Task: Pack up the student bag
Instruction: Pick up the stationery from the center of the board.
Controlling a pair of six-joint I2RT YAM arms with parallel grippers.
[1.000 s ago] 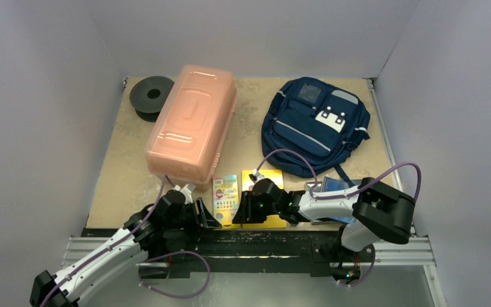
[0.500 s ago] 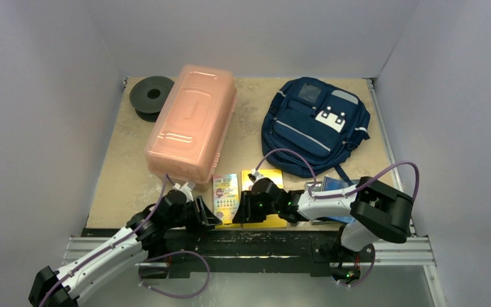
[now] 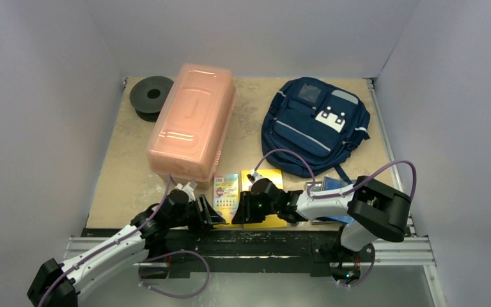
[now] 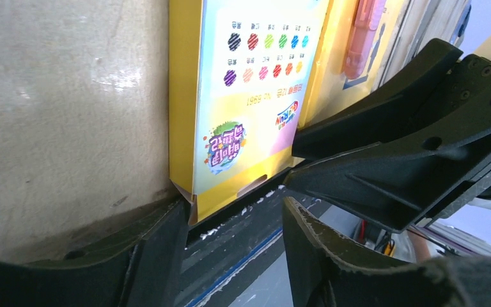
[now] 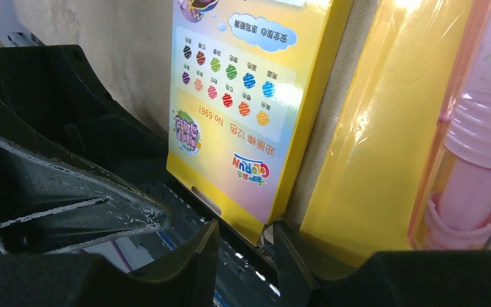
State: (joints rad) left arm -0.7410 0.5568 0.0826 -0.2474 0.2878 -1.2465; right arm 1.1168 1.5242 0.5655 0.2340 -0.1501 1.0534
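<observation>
From above, the navy backpack (image 3: 316,125) lies flat on the worktop (image 3: 128,173), well beyond the crayon box (image 3: 226,195) and off to its right, with its front pockets facing up. A long pink plastic box (image 3: 192,121) sits beyond the crayon box and a little to its left, and a black spool (image 3: 151,96) stands further back, past the pink box's far left corner. A yellow pack (image 3: 270,176) lies just to the right of the crayon box, and a blue item (image 3: 335,185) is further right, partly hidden by the right arm. Both arms lie low along the near edge. The left end effector (image 3: 208,214) is at the crayon box's near left corner and the right end effector (image 3: 241,208) at its near right corner, the two close together. In the left wrist view, the crayon box lies flat with its near left corner just above one of the two dark fingers (image 4: 153,256). The fingers are spread with a clear gap between them and pinch nothing; the other arm's black end effector fills the right side, just beside the box. In the right wrist view, the fingers (image 5: 198,268) stand a little apart with a narrow gap. The crayon box's near right corner sits at the mouth of that gap, nothing is clamped, and the yellow pack with its pink contents lies just to the box's right.
</observation>
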